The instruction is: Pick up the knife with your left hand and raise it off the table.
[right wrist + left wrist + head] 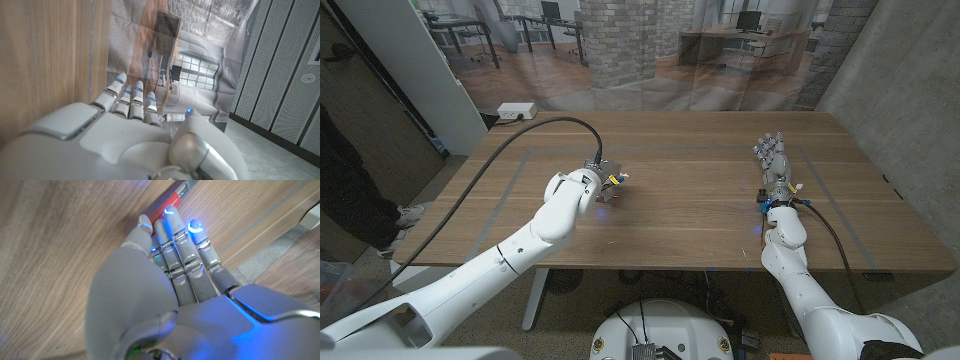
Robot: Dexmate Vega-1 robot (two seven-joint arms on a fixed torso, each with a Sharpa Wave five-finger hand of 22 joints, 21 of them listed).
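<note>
On the wooden table (700, 200), the left hand (175, 265) reached over the knife (167, 202), fingertips (170, 214) at its red handle; whether it gripped was unclear. The right hand (772, 158) stood apart, fingers spread, holding nothing.

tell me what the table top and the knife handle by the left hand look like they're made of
Table: looks like wood or wood veneer, matte brown, with visible grain streaks and inlaid grey lines.
Knife: the part showing past the left hand is red and smooth with a faint sheen, likely plastic; a darker grey section beyond it could be metal, but too little shows to say.
</note>
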